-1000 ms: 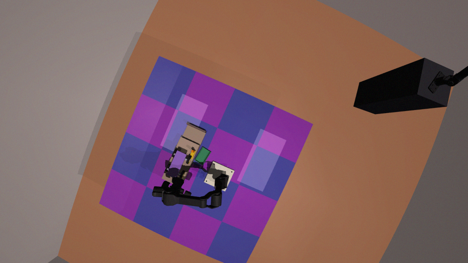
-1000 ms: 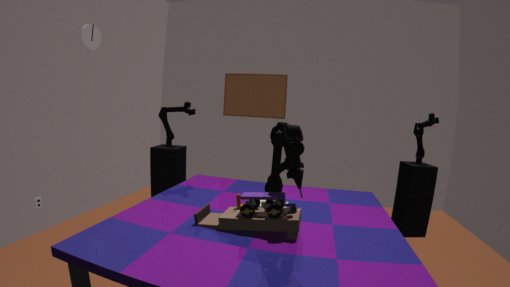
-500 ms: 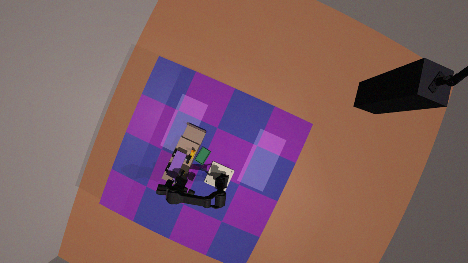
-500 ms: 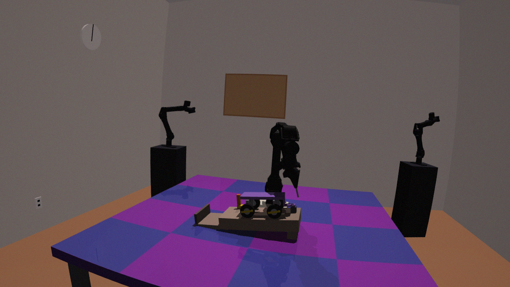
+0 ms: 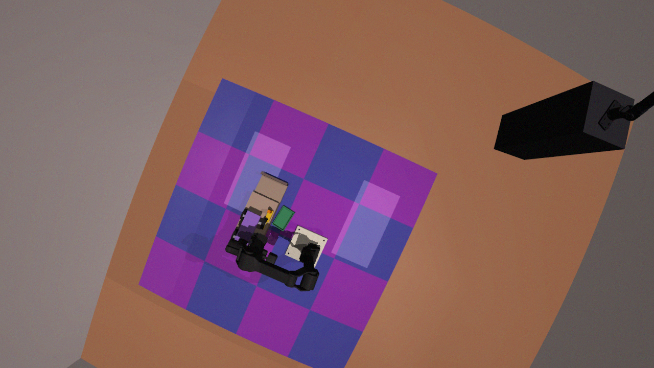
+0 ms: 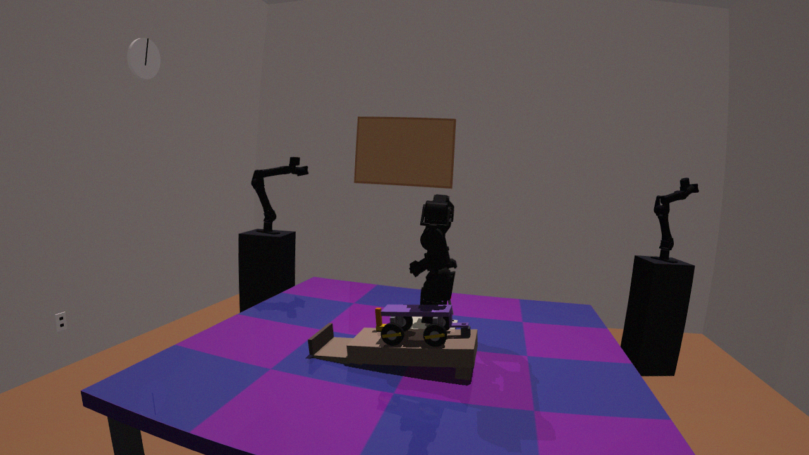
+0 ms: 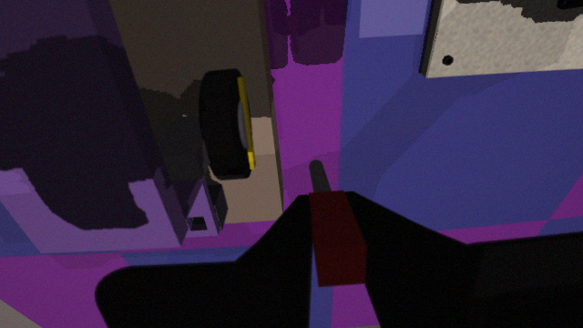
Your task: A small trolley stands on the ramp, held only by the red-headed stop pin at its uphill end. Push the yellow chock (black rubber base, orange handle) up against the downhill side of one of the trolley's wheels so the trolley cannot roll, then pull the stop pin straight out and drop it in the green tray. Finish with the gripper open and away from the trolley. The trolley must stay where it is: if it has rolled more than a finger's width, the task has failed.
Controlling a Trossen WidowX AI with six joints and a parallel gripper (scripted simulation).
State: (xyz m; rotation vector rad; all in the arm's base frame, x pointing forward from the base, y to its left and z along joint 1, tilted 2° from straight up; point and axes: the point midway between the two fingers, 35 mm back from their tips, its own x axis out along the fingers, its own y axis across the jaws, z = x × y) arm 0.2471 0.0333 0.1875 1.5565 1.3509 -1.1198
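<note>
My gripper (image 7: pixel 325 203) is shut on the stop pin's red head (image 7: pixel 339 241). The pin's grey shaft (image 7: pixel 320 179) points away from the fingers, over the table beside the ramp (image 5: pixel 271 185) (image 6: pixel 409 356) (image 7: pixel 255 200), clear of the trolley's purple end bracket (image 7: pixel 202 210) (image 6: pixel 461 325). The purple trolley (image 5: pixel 250 219) (image 6: pixel 415 309) (image 7: pixel 109 240) stands upright on the ramp. The chock's orange handle (image 5: pixel 270 213) (image 6: pixel 378 318) stands upright by a downhill wheel on the tray side; I cannot tell whether it touches. The green tray (image 5: pixel 283 217) lies beside the ramp, and no pin shows in it.
The arm's pale base plate (image 5: pixel 295 250) (image 7: pixel 492 55) lies near the tray. The ramp's low end has a raised end board (image 6: pixel 320 340). The arm (image 5: pixel 276 271) (image 6: pixel 437 212) reaches over the table near the ramp's uphill end. Two other arms stand on black pedestals (image 6: pixel 267 271) (image 6: pixel 656 316) away from the table.
</note>
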